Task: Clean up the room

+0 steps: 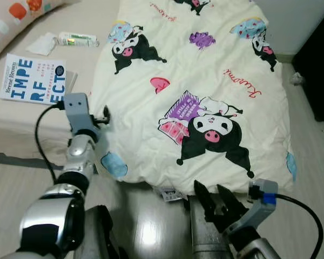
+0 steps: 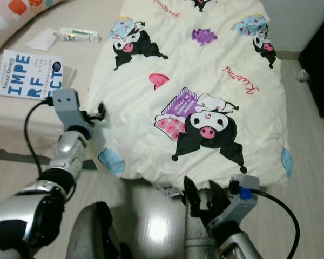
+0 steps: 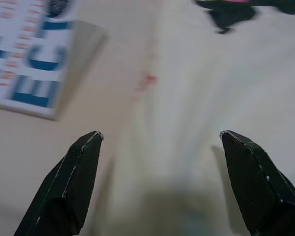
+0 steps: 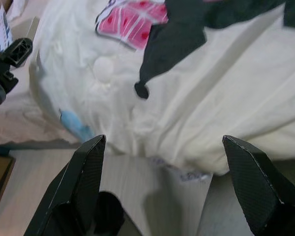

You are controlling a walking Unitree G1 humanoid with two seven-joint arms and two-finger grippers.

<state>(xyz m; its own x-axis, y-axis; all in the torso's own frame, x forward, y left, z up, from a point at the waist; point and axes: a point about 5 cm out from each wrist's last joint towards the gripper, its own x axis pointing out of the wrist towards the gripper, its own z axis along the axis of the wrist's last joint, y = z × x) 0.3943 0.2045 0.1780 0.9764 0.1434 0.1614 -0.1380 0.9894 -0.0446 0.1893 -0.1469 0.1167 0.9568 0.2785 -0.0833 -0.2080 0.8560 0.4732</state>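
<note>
Both arms address the cream cartoon-print blanket (image 1: pixel 205 91), spread across the bed with its near edge hanging well above the floor. The left gripper (image 1: pixel 105 115) — fingers spread, nothing held — sits at the blanket's left edge, beside the book (image 1: pixel 33 79); the right gripper (image 1: pixel 218 200), likewise open, waits below the near hem. A sound grasp probably wants each pair closing on gathered fabric, not a single thin fold.
</note>
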